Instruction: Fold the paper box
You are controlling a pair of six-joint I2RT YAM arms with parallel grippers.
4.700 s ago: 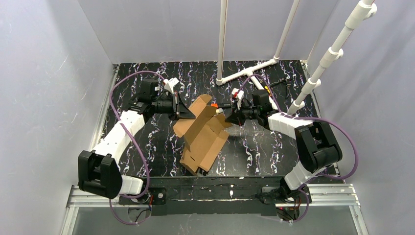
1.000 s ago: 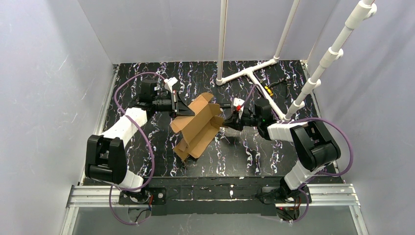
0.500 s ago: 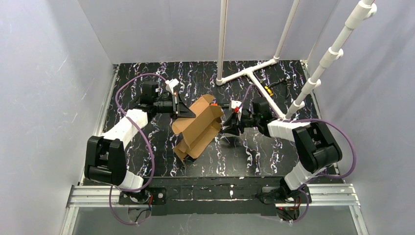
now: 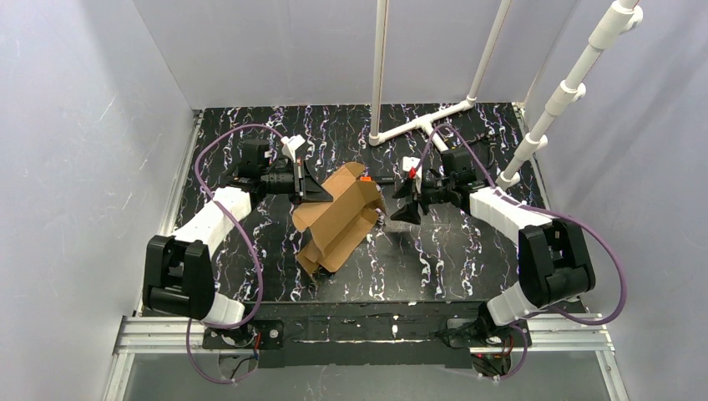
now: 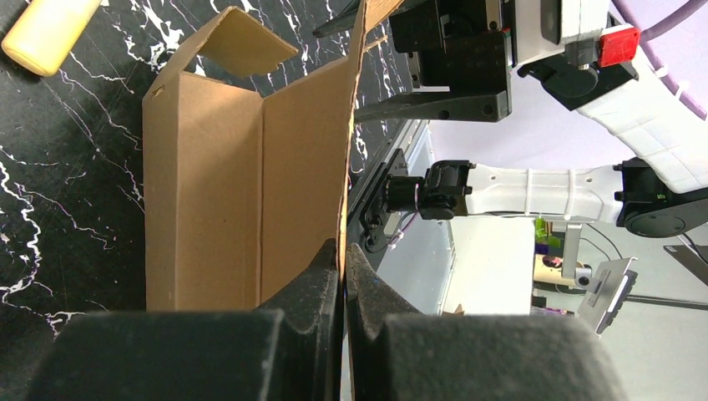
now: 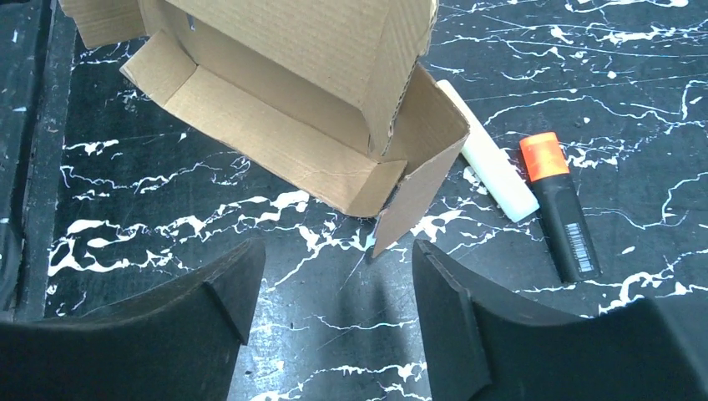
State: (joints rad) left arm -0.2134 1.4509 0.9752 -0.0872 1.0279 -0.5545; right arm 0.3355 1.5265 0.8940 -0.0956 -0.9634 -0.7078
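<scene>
Paper box (image 4: 338, 221) blocked the table (image 4: 434, 267) middle; white pipe frame (image 4: 413, 125) crowded the far right corner. Near edge was free.

Bright, even overhead light throws a soft shadow beneath the paper box (image 4: 338, 219); wrist views' foreground looks slightly soft

The paper box (image 6: 292, 58) runs off the right wrist view at twelve o'clock, its flap covering one end of the pale marker (image 6: 493, 167); left wrist view clips that marker at eleven.
</scene>
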